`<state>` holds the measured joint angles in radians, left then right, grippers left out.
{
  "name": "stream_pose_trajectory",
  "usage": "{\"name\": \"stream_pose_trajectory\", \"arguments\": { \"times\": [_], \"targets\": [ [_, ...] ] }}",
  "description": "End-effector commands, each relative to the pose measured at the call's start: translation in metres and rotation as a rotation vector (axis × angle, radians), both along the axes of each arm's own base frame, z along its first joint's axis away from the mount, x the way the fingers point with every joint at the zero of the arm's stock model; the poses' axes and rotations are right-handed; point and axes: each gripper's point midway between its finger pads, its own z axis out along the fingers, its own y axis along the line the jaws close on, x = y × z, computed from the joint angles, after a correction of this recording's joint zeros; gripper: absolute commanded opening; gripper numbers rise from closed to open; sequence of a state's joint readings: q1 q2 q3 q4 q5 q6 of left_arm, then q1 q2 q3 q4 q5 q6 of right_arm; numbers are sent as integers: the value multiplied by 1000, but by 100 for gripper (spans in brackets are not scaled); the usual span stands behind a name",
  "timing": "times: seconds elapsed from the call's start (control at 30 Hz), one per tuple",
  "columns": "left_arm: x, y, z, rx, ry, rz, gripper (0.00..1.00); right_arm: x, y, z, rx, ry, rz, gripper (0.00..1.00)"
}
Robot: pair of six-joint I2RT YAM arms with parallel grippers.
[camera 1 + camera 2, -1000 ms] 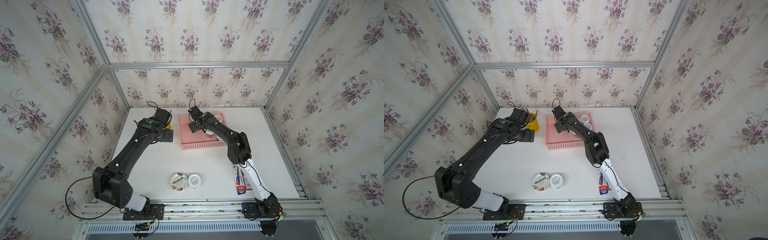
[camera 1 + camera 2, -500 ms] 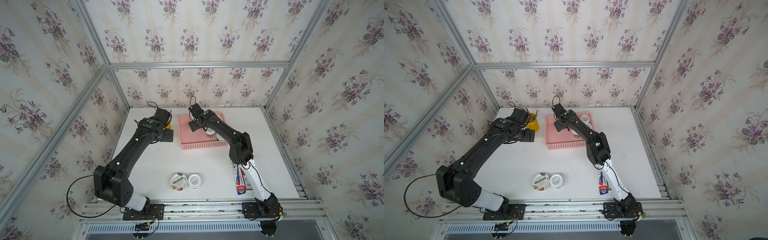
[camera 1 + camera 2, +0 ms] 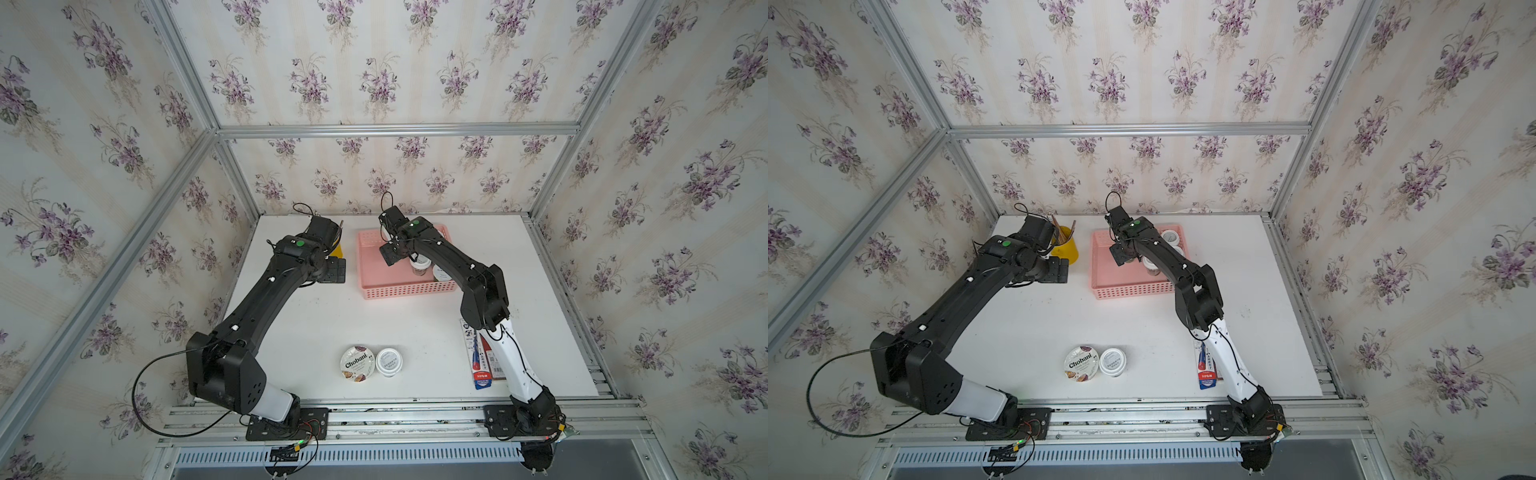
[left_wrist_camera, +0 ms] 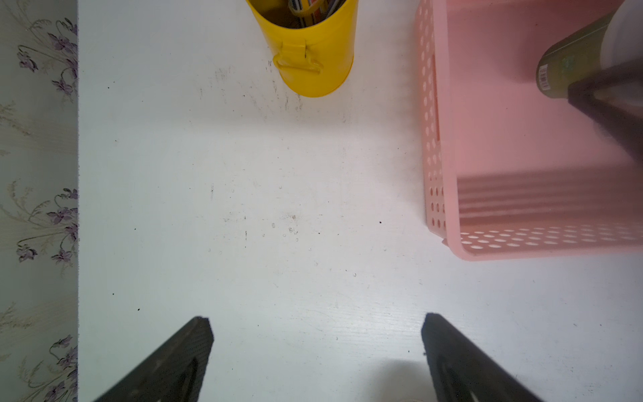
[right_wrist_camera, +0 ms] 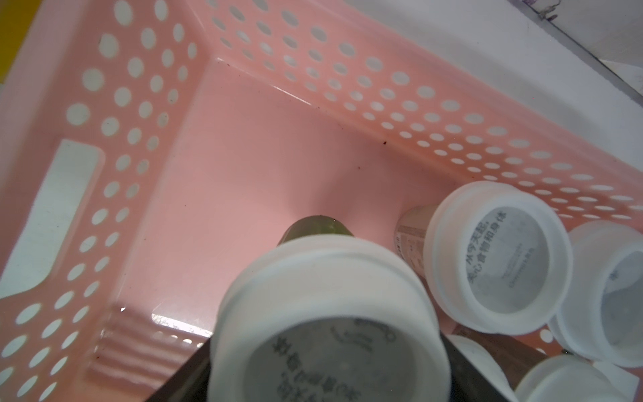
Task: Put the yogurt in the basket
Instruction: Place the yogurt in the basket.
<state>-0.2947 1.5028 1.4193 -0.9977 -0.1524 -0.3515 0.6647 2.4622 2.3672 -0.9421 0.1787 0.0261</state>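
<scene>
The pink basket (image 3: 399, 291) (image 3: 1133, 293) stands at the back of the table. My right gripper (image 3: 392, 253) (image 3: 1121, 253) (image 5: 327, 376) reaches into it and is shut on a yogurt cup (image 5: 323, 299) (image 4: 570, 66) with an olive body and a white lid. Several white-lidded yogurt cups (image 5: 497, 257) (image 3: 1170, 237) stand in the basket beside it. On the table near the front, a Chobani cup (image 3: 358, 362) (image 3: 1081, 362) touches a white-lidded cup (image 3: 388, 361) (image 3: 1113, 361). My left gripper (image 3: 332, 270) (image 3: 1054, 270) (image 4: 316, 323) hovers open and empty left of the basket.
A yellow pencil cup (image 3: 1065, 249) (image 4: 313, 52) stands at the back, just behind my left gripper. Flat red and blue packets (image 3: 480, 357) (image 3: 1206, 370) lie at the front right, partly under my right arm. The basket's perforated wall (image 4: 435, 139) is close to my left gripper.
My right arm has shifted slightly over the basket, still holding the cup. The left arm and the cups on the table have stayed put.
</scene>
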Motion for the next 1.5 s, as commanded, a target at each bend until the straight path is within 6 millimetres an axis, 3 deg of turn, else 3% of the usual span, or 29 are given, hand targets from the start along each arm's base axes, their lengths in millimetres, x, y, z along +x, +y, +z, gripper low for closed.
{"name": "stream_pose_trajectory", "arguments": {
  "times": [0.0,0.3,0.63,0.67,0.9,1.23,1.27,1.47],
  "targets": [
    [1,-1,3,-12,-17,4,99,-1,-2,-4,-9,13,2,77],
    [2,0,3,-9,-14,5,99,4,-2,-19,-24,24,1,78],
    [3,2,0,-5,-7,11,99,9,-2,-16,-14,8,-2,79],
    [3,2,0,-4,-6,12,99,8,-2,-35,-32,32,-3,79],
    [3,5,1,0,-8,18,99,11,-2,-37,-26,27,-4,81],
    [3,6,2,-4,-12,20,99,13,5,-23,27,13,-5,85],
    [3,6,2,-6,-12,21,99,13,7,-2,54,-14,-3,85],
    [2,5,4,-12,-18,19,99,12,16,21,131,-27,6,88]
  ]
}}
